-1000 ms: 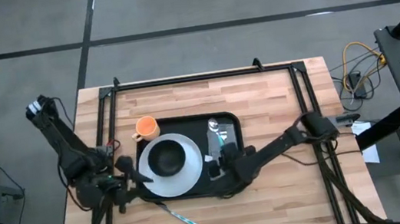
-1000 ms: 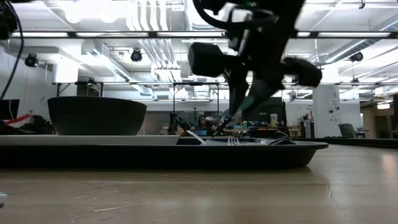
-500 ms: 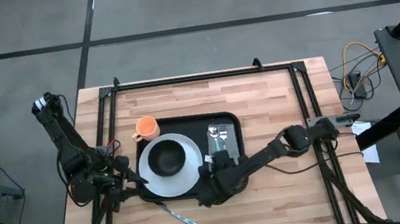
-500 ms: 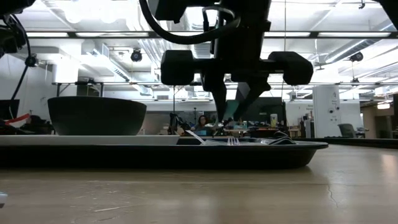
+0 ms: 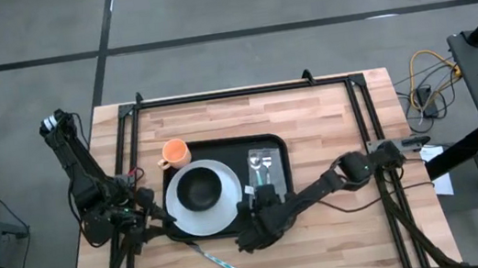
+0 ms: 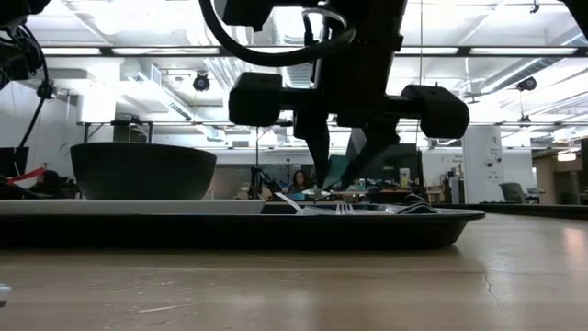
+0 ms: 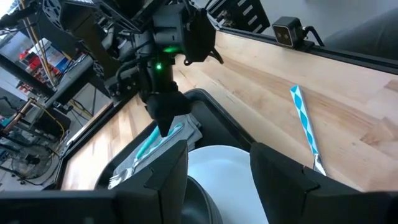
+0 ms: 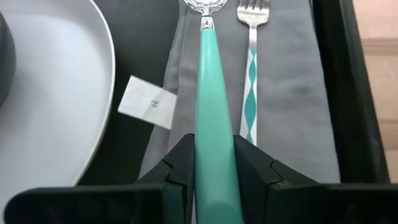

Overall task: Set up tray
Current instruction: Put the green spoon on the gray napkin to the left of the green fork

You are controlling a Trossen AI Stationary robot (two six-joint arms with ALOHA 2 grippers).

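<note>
The right pincer (image 8: 214, 163) is pinching a teal-handled metal spoon (image 8: 210, 93), lining it up beside the patterned fork (image 8: 251, 68) on the folded grey napkin (image 8: 283, 93), inside the large black rectangular tray (image 5: 270, 141) at mid-table. The left pincer (image 7: 217, 180), spread empty, is waiting near the round white plate (image 5: 226, 212).

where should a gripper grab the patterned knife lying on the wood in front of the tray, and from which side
Grip the knife mid-handle, coming straight down from above, jaws across its narrow width. It lies flat and diagonal on the bare table, its handle clear of the tray, so nothing blocks a top approach. The left gripper sits nearest.
</note>
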